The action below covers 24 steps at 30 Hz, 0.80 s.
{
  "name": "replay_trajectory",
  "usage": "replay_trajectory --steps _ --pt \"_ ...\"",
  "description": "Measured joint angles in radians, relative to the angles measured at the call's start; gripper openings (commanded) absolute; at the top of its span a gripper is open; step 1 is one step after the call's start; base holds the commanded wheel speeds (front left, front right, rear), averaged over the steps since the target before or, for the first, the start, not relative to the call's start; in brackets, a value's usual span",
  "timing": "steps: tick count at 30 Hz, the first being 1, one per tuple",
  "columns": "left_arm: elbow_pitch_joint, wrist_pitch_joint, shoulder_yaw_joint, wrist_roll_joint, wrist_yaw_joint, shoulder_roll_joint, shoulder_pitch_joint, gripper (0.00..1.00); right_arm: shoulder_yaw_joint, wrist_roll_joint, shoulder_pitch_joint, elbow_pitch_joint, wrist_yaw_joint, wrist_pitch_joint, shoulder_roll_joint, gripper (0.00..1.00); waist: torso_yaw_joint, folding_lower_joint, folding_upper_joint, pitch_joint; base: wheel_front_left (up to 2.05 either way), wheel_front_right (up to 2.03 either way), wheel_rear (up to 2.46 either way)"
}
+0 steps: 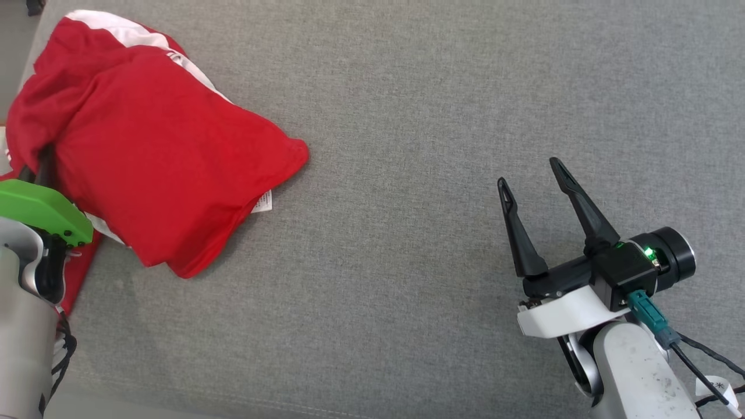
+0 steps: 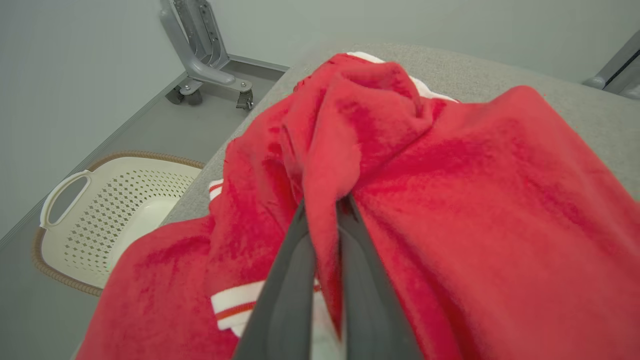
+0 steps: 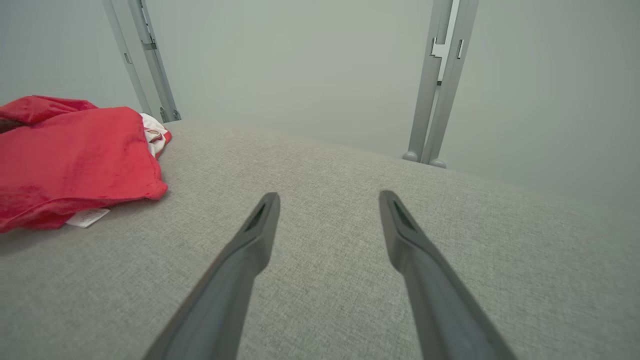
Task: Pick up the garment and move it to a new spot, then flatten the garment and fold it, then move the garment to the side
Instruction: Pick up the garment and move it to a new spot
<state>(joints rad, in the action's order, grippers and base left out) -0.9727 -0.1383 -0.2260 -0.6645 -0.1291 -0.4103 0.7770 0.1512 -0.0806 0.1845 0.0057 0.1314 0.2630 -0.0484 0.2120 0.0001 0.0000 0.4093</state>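
I am seeing my left hand (image 2: 325,204) pinching a fold of the red garment (image 1: 157,151), which is lying bunched at the far left edge of the bench (image 1: 419,105). My right hand (image 1: 527,171) is hovering open above the grey surface, well apart from it.

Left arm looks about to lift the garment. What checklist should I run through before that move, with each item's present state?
1. Left gripper shut on a fold of the garment: ok.
2. Right gripper open and well apart from the cloth: ok.
3. Bare table to the right for a new spot: ok.
4. Whole garment lying on the table: not ok, one part hangs over the left edge, near the basket on the floor.
5. How many layers the fingers hold: cannot tell, the cloth hides the tips.
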Motion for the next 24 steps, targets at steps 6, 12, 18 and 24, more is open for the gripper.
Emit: replay_trajectory --steps 6,12,18,24 --pt "0.064 -0.088 -0.050 0.001 0.000 -0.016 0.011 0.00 -0.004 0.048 -0.020 0.027 0.000 0.000 0.000 1.00 0.013 0.0000 0.0000 -0.051 0.00 0.00 0.00" --pt "0.261 -0.120 -0.004 0.047 0.023 -0.061 0.007 0.00 -0.008 0.135 -0.040 0.040 0.000 0.000 0.000 1.00 0.022 0.0000 0.0000 -0.119 0.00 0.00 0.00" --pt "0.550 -0.125 0.051 0.123 0.051 -0.049 -0.093 0.00 -0.017 0.181 -0.054 0.053 0.000 0.000 0.000 1.00 0.018 0.0000 0.0000 -0.191 0.00 0.00 0.00" --pt "0.757 -0.103 0.041 0.147 0.086 -0.047 -0.143 0.00 -0.027 0.207 -0.056 0.052 0.000 0.000 0.000 1.00 -0.013 -0.0001 0.0000 -0.241 0.00 0.00 0.00"
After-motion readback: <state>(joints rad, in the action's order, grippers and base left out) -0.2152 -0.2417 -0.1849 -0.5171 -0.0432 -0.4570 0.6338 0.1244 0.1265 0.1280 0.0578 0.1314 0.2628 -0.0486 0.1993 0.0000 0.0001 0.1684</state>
